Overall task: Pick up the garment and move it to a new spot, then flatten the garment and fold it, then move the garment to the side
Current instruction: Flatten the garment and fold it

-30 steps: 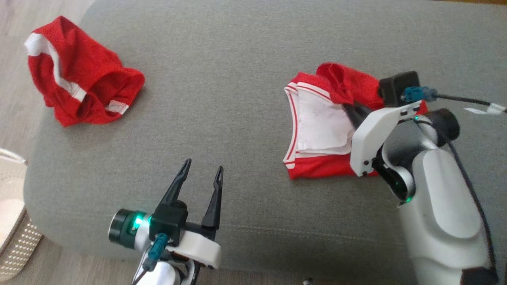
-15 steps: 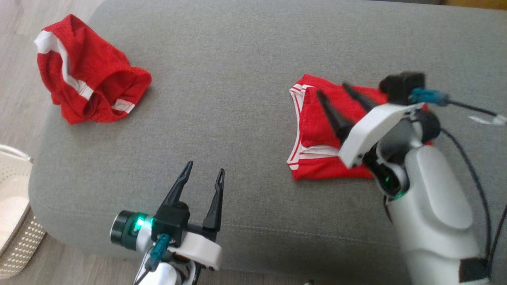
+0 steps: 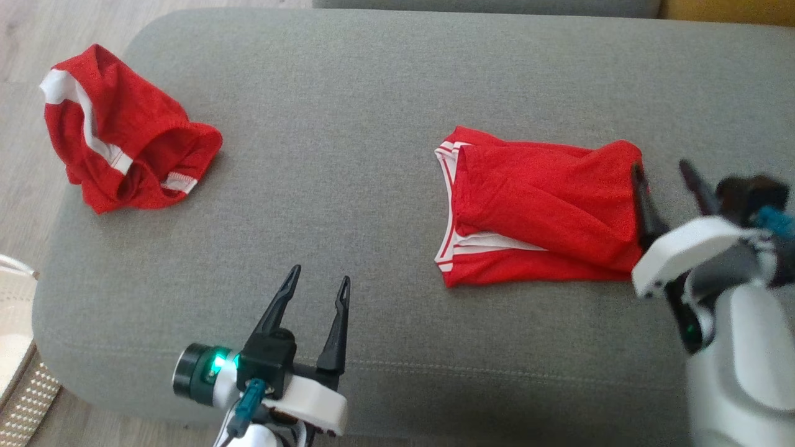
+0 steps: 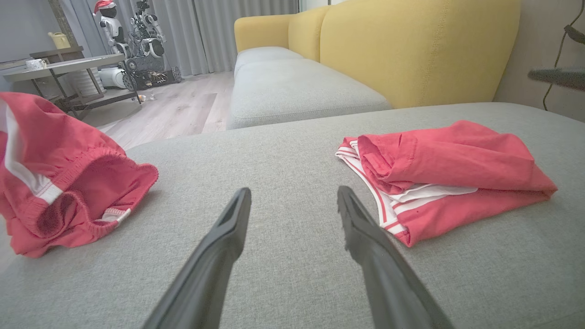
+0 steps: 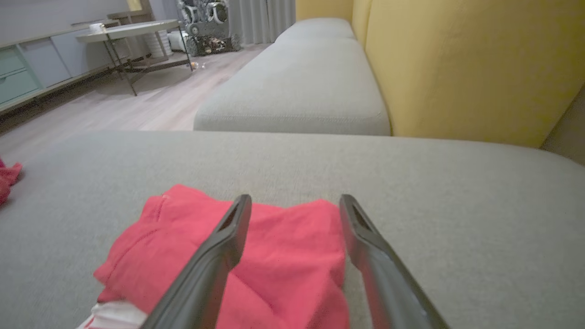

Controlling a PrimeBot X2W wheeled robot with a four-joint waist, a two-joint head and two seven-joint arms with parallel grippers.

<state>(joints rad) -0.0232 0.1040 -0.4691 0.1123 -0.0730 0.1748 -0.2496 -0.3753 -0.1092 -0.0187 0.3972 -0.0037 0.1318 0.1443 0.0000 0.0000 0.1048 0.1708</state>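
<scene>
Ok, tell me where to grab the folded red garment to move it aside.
Probably best to pinch the folded red garment at its closed right edge, coming from the right with the right end effector; its loose striped hems lie left.

Readable text, labels, brands, numbers, signs: none is showing legibly in any view. The folded red garment (image 3: 540, 205) is carrying plain white trim stripes only, with no print or tag that can be read.
</scene>
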